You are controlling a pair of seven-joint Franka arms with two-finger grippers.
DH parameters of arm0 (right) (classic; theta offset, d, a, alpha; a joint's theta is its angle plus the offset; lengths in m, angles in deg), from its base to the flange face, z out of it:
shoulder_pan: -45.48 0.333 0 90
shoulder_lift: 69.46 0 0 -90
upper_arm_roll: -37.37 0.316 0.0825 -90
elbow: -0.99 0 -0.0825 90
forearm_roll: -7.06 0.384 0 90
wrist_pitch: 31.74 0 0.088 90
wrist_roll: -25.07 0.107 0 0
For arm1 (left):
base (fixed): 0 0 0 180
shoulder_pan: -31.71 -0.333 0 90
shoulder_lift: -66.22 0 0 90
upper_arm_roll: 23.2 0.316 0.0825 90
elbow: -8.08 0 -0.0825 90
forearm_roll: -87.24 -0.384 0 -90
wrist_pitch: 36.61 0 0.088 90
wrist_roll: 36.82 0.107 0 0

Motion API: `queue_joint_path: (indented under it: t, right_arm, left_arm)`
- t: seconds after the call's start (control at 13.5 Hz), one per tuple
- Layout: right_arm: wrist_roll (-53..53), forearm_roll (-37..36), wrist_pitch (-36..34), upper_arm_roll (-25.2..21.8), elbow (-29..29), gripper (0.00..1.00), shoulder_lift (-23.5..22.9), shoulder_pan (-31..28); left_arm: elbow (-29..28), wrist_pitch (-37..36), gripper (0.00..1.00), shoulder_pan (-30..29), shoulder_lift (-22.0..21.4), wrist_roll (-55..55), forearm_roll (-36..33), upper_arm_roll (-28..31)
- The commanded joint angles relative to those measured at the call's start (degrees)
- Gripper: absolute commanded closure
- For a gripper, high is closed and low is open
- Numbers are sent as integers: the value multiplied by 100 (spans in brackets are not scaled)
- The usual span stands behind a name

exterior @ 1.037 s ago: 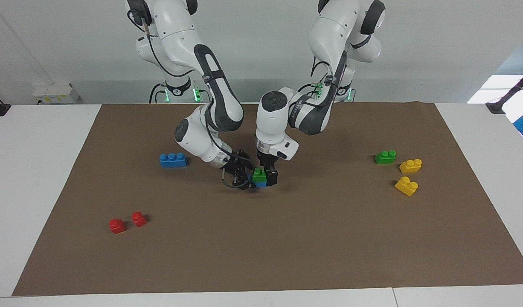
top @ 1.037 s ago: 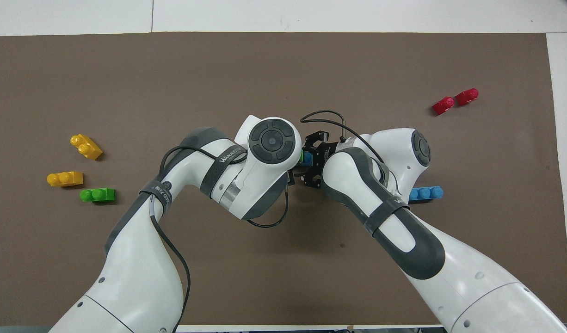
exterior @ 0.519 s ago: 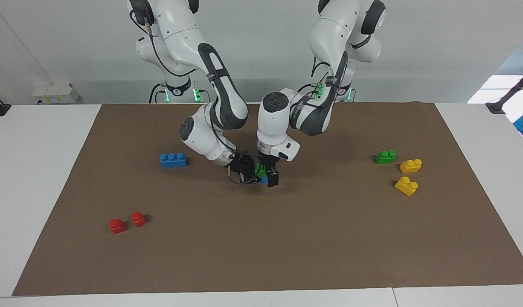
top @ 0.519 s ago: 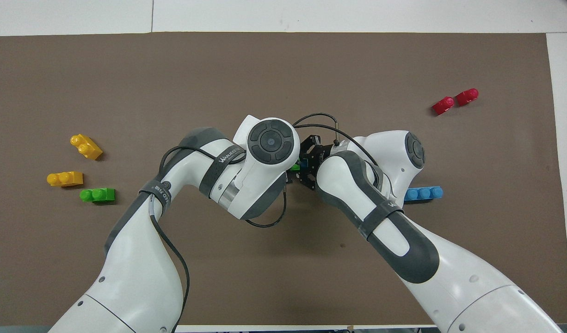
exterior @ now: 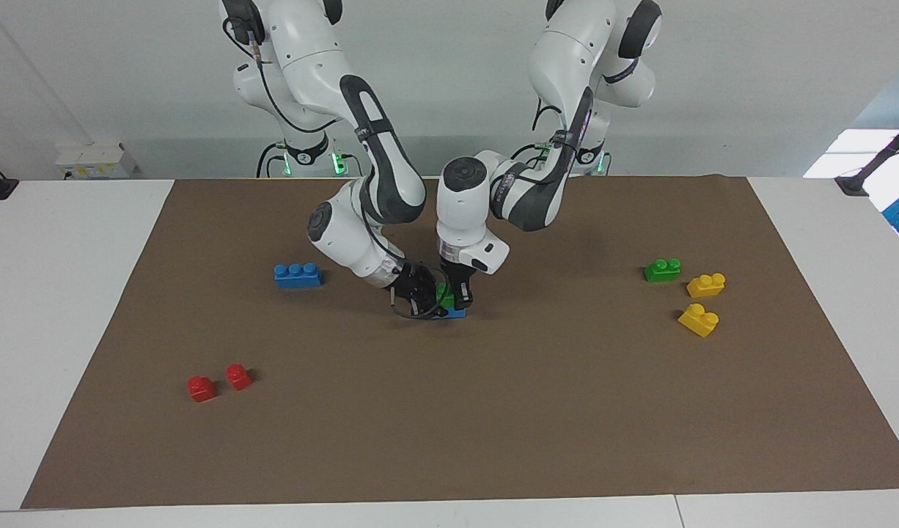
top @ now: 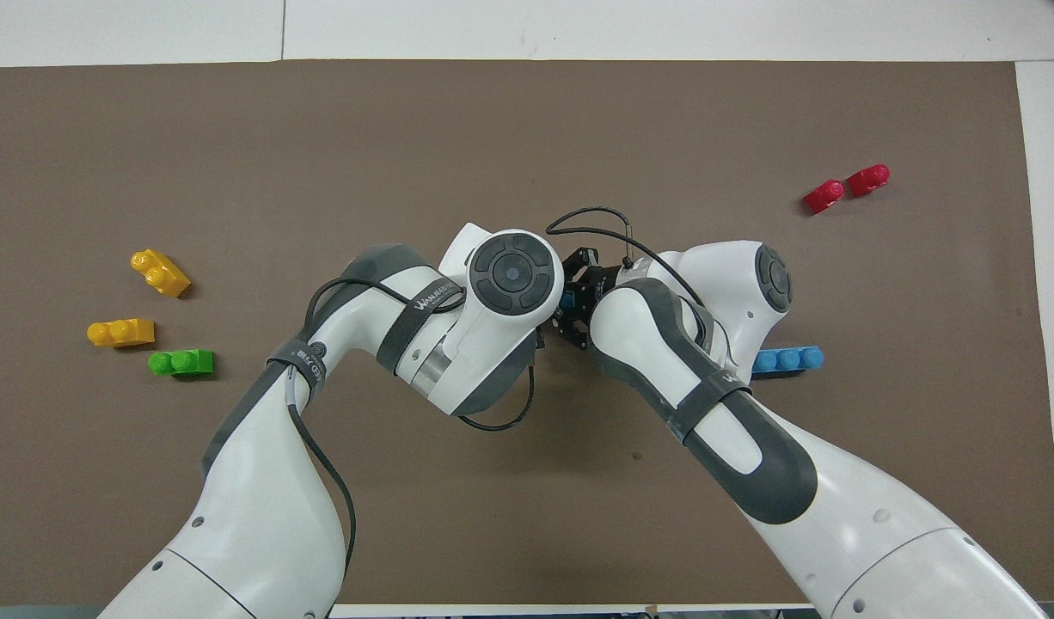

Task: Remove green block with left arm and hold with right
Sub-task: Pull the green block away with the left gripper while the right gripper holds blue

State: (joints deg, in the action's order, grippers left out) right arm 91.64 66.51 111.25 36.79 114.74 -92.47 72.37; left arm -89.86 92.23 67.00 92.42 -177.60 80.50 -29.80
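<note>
The green block (exterior: 442, 295) sits on top of a blue brick (exterior: 455, 314) at the middle of the brown mat (exterior: 493, 411). My right gripper (exterior: 427, 299) comes in low from the right arm's end and is shut on the blue brick. My left gripper (exterior: 458, 299) points down and is right against the green block on the left arm's side. In the overhead view the left wrist (top: 511, 275) covers the green block. Only a sliver of the blue brick (top: 568, 298) shows there beside the right gripper (top: 583, 303).
A second green block (exterior: 662, 270) and two yellow bricks (exterior: 705, 284) (exterior: 698, 320) lie toward the left arm's end. A blue three-stud brick (exterior: 297, 275) and two red blocks (exterior: 201, 388) (exterior: 237, 376) lie toward the right arm's end.
Both grippers and the stack shifted slightly nearer to the robots. The left gripper closed in sideways on the green block, which now shows less.
</note>
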Motion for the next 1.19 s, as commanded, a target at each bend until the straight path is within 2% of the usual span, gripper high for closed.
queue_joint_path:
  t: [0.0,0.3,0.81,1.11]
  right_arm:
    - [-135,41,-16,14,68,100,-11,18]
    - [-144,41,-16,14,68,100,-11,18]
    - [-302,41,63,14,174,100,-2,19]
    - [-302,41,45,14,174,100,7,1]
  left_arm:
    - [-41,-60,100,-4,-342,-20,-135,124]
    - [-41,-473,100,-154,-800,32,-82,106]
    - [-67,-737,100,-189,-976,172,-39,89]
    - [-67,-1106,100,-487,-1204,725,216,89]
